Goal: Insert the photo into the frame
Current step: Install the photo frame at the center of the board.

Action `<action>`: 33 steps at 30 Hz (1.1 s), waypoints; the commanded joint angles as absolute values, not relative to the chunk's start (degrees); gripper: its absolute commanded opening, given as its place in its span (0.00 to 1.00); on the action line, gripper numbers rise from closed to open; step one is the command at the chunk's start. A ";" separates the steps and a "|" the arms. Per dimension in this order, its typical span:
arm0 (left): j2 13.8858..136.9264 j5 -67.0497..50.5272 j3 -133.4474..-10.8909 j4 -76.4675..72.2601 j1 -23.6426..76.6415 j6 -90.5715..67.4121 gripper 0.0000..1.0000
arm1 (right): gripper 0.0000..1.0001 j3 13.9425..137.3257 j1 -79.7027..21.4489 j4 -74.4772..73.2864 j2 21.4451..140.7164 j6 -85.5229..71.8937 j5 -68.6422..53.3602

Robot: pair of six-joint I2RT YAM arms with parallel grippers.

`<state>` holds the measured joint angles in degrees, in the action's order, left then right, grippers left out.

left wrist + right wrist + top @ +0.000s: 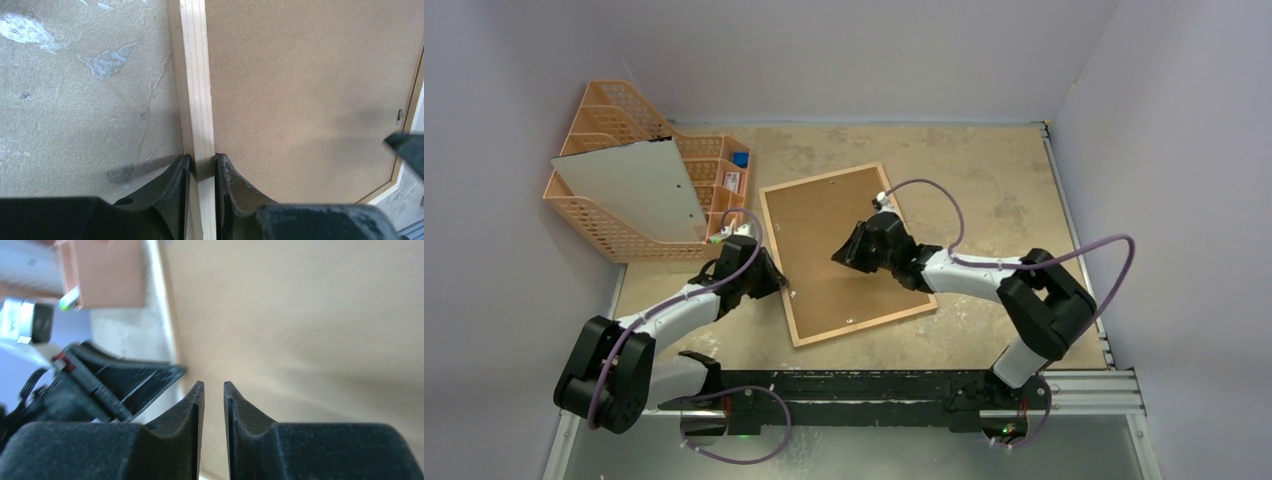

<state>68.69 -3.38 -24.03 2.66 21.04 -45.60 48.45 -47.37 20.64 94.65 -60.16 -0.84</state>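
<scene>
The frame lies face down in the middle of the table, its light-wood edging around a brown hardboard panel. My left gripper is shut on the frame's left edging, one finger outside on the table side and one inside on the panel; it shows in the left wrist view. My right gripper hovers over the panel, its jaws a narrow gap apart with nothing between them. The photo is out of view.
An orange mesh organizer stands at the back left with a pale grey blank sheet leaning in it. A small metal clip sits on the frame's far edging. Walls close in on the left, back and right.
</scene>
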 commanded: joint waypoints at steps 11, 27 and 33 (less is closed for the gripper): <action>67.56 -5.18 -26.30 2.38 21.45 -43.58 0.39 | 0.66 58.27 -36.33 -13.23 87.58 -29.02 26.44; 67.24 -5.13 -26.18 2.79 21.45 -43.42 0.41 | 0.68 55.46 -31.82 -14.80 94.26 -25.06 18.22; 67.31 -4.90 -26.19 2.91 21.45 -43.46 0.41 | 0.64 53.63 -31.82 -14.35 93.12 -25.38 15.04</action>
